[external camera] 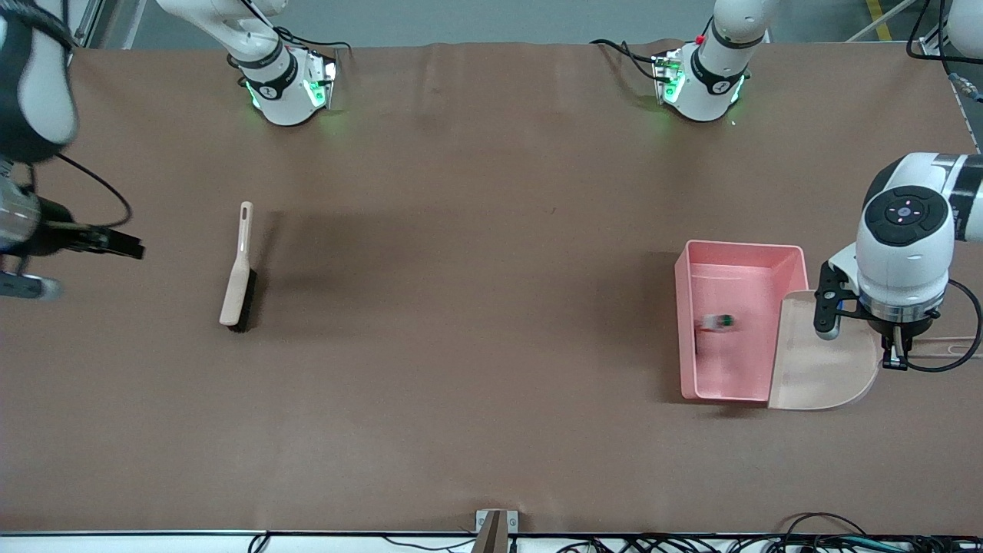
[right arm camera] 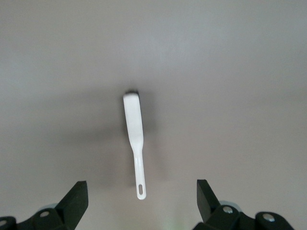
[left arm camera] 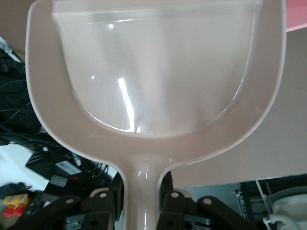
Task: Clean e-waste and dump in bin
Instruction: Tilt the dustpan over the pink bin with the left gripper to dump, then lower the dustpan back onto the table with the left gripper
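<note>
The pink bin (external camera: 741,247) stands toward the left arm's end of the table. Inside it lies a blurred white component with a green end (external camera: 719,322). A dark streak (external camera: 696,342) by the bin's inner wall may be the maroon-black cylinder; I cannot tell. My left gripper (external camera: 895,347) is shut on the handle of the beige dustpan (external camera: 822,361), whose front edge is in the air over the bin's side. In the left wrist view the gripper (left arm camera: 142,194) clamps the handle and the dustpan's scoop (left arm camera: 158,72) is empty. My right gripper (external camera: 127,244) is open and empty, over bare table beside the brush.
A beige brush with dark bristles (external camera: 238,269) lies flat on the brown table toward the right arm's end; it shows in the right wrist view (right arm camera: 134,139) under the open fingers (right arm camera: 74,201). A corner of the bin (left arm camera: 297,14) shows in the left wrist view.
</note>
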`<action>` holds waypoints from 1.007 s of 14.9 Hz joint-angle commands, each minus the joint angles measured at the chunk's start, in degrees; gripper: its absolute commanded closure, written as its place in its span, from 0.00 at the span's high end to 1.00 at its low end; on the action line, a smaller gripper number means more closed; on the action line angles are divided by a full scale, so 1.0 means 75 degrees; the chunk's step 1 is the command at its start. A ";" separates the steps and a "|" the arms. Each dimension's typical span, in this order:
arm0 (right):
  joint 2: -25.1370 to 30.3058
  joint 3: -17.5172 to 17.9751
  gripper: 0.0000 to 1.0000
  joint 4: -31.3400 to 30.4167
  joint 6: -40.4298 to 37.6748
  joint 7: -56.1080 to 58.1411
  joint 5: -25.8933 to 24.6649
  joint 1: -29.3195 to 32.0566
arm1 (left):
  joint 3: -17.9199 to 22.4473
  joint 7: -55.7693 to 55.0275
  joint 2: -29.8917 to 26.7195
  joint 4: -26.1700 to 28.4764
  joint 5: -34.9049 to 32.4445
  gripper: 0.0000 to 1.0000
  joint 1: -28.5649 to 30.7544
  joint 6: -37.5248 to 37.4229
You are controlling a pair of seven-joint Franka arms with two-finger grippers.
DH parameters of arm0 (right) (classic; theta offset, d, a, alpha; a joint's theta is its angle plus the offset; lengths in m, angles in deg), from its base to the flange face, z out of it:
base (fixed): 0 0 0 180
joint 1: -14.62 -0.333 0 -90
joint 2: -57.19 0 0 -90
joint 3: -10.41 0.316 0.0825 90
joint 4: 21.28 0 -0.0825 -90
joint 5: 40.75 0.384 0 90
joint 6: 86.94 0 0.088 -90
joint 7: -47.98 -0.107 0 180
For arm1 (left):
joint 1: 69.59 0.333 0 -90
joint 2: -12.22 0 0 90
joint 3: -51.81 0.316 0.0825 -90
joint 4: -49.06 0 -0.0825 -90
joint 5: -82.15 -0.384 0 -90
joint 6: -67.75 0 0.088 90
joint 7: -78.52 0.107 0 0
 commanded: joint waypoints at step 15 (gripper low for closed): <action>-0.0039 0.0001 1.00 0.1511 -0.0455 0.0522 0.0656 0.0445 | 0.1757 -0.3124 0.0103 -0.1668 0.4571 0.03 -0.3821 -0.0194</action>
